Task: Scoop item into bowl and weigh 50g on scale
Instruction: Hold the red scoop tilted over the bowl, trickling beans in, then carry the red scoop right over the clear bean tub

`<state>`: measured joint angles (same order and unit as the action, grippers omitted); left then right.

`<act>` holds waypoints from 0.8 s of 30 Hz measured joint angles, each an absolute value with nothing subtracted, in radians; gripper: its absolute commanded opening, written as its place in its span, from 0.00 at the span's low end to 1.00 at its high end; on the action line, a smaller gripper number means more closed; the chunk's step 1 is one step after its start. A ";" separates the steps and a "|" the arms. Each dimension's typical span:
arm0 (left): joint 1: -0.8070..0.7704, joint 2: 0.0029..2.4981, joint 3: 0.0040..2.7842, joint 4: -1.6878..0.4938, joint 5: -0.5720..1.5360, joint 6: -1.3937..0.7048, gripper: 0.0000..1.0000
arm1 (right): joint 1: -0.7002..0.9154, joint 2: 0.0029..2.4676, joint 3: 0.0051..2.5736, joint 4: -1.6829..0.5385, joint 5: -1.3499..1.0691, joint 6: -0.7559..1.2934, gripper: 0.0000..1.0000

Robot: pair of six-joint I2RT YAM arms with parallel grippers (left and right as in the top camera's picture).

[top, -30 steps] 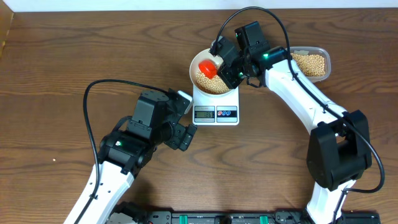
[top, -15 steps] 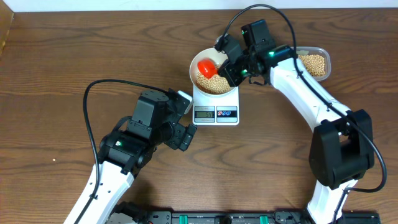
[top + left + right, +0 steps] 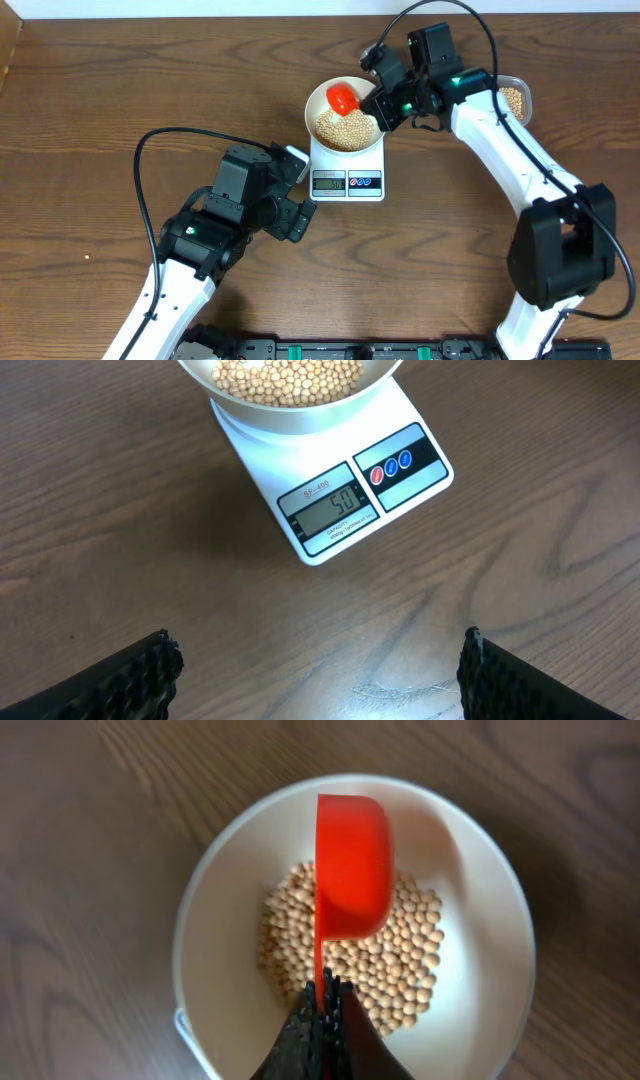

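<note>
Left wrist: scale (image 3: 262, 458) display (image 3: 333, 511) reads 50; label (image 3: 318, 488) perhaps SF-400.

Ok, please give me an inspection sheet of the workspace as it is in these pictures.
Surface: brown wooden table, light scratches seen.
Job's things: white bowl with beans stands on the scale; display reads 50; red scoop over the bowl; clear tub of beans partly hidden by the right arm.
Clutter: one small pale speck near the left edge.
Grippers: left gripper open, empty; right gripper shut on the scoop's handle.
Cables: a black cable loops over each arm.
Surroundings: black rail at the near edge; white strip beyond the far edge.
</note>
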<state>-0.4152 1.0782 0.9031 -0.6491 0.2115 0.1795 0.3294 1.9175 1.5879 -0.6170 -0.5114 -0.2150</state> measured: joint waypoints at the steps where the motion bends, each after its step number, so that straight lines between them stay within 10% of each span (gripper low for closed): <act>1: -0.415 1.078 0.903 -0.649 0.212 0.179 0.91 | 0.327 1.905 1.588 -0.617 -0.519 -0.213 0.01; 24: -0.415 1.078 0.903 -0.649 0.212 0.179 0.91 | 0.192 1.846 1.588 -0.611 -0.805 -0.097 0.01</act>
<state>-0.4152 1.0782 0.9031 -0.6487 0.2115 0.1795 0.1925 1.8458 1.5879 -0.6106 -0.8051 -0.0971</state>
